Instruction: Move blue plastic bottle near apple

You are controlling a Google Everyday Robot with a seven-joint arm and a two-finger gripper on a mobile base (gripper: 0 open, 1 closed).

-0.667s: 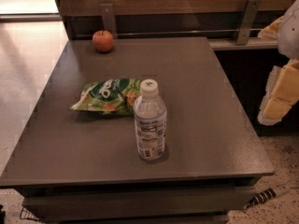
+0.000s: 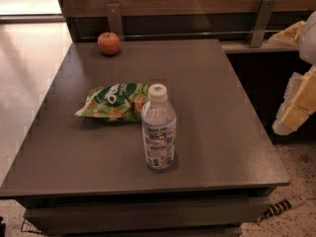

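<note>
The blue plastic bottle (image 2: 158, 129) stands upright near the front middle of the dark table (image 2: 222, 107). It has a white cap with a green mark and a bluish-white label. The apple (image 2: 108, 43), small and red-orange, sits at the table's far left corner, well away from the bottle. My gripper (image 2: 296, 107) shows at the right edge of the view, off the table's right side, far from the bottle and holding nothing that I can see.
A green-and-orange snack bag (image 2: 114, 101) lies just left of and behind the bottle, between it and the apple. A wooden wall with metal brackets (image 2: 114, 19) runs behind the table. A cable (image 2: 281, 209) lies on the floor at the front right.
</note>
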